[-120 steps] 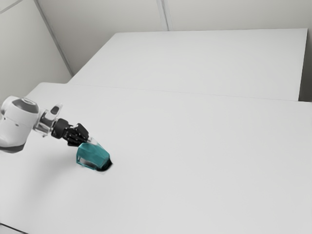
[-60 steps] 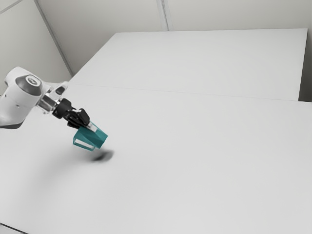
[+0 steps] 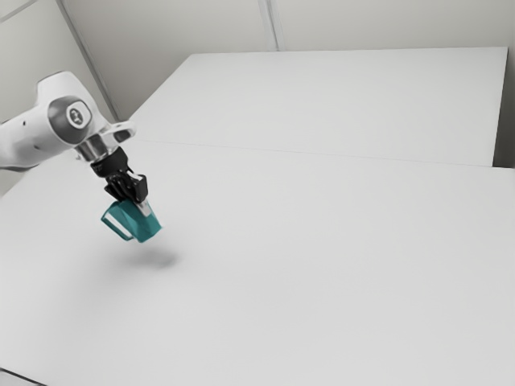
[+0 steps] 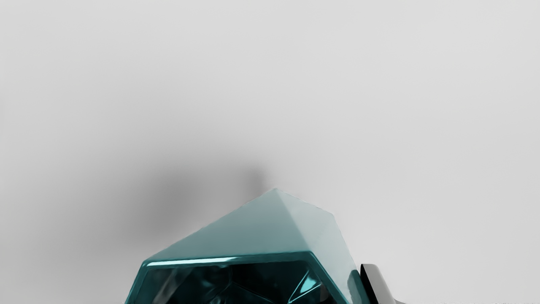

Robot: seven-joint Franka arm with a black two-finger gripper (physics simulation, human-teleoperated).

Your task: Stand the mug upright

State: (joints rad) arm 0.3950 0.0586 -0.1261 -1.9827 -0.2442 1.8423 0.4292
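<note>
- Mug (image 3: 133,221): in the claw (image 3: 140,204), above and apart from the bench (image 3: 322,265).
- Arm (image 3: 50,127): at the exterior view's left.
- Shadow (image 3: 158,259): on the bench, below the mug.

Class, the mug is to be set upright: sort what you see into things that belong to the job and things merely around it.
Job:
- teal faceted mug, held tilted
- black two-finger gripper
- white table

Merely around:
- white surface behind the table
- pale wall

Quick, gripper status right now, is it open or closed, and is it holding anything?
Gripper: closed on the teal mug, holding it tilted, clear of the table.
</note>
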